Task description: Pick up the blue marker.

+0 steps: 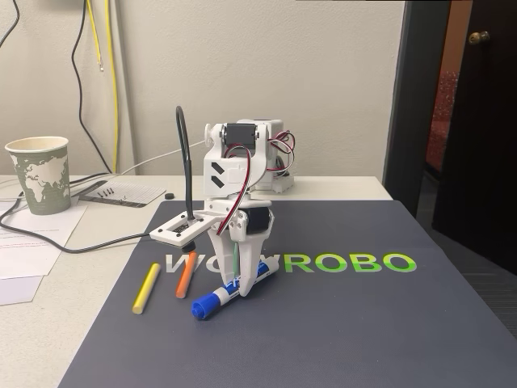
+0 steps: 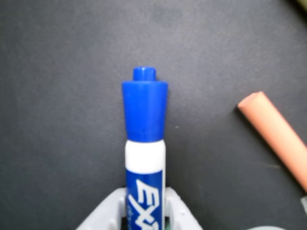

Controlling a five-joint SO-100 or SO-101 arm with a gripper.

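Fixed view: white gripper [image 1: 240, 284] clamps the blue-capped white marker [image 1: 229, 292] beside thin orange [image 1: 186, 274] and yellow [image 1: 146, 288] sticks; wrist view reads its label.

A plain off-white wall [image 1: 323, 65] stands behind the pale tabletop [image 1: 89, 242], with black and yellow cables [image 1: 109, 73] hanging down it. To the right, a dark wooden door [image 1: 477, 121] with a brass knob [image 1: 480, 37] stands open. Light is even and soft.

Dark mat [image 1: 339, 323], blue marker [image 1: 218, 299], sticks
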